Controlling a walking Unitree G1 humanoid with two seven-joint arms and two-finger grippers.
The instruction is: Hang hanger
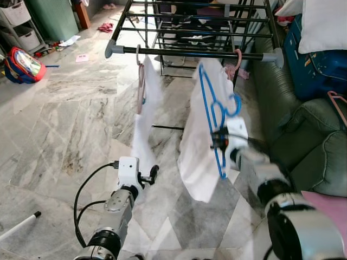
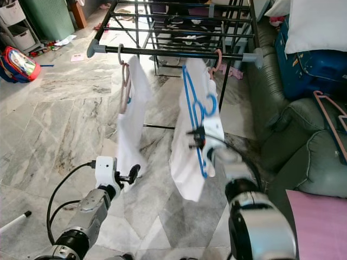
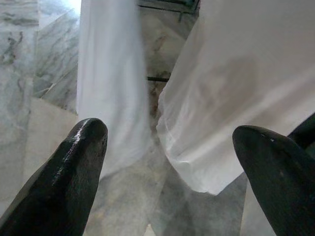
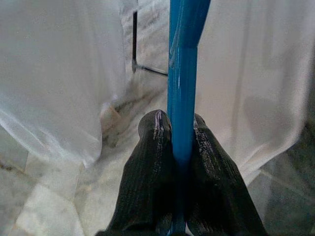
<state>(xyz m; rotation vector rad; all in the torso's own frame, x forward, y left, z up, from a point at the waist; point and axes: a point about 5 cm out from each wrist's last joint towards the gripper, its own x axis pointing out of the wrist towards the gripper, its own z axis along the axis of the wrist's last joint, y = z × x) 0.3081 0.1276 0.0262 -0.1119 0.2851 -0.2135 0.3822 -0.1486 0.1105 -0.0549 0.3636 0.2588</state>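
An empty blue hanger point(image 1: 214, 108) with a white garment point(image 1: 198, 151) behind it is held upright-tilted in front of the drying rack's front rail point(image 1: 184, 52). Its hook point(image 1: 236, 103) curls to the side below the rail, apart from it. My right gripper point(image 1: 219, 140) is shut on the hanger's blue bar point(image 4: 183, 73), both fingers point(image 4: 155, 147) pressed against it. A pink hanger point(image 1: 141, 81) with another white garment point(image 1: 149, 108) hangs on the rail to the left. My left gripper point(image 1: 152, 173) is low and open, facing both garments, with nothing between its fingers point(image 3: 74, 162).
A green sofa point(image 1: 303, 130) stands at the right, with a pink hanger point(image 1: 337, 105), a blue bag point(image 1: 309, 70) and a white pillow point(image 1: 325, 21) on it. Another pink hook point(image 1: 237, 54) sits on the rail's right end. A backpack point(image 1: 21, 65) lies far left on the marble floor.
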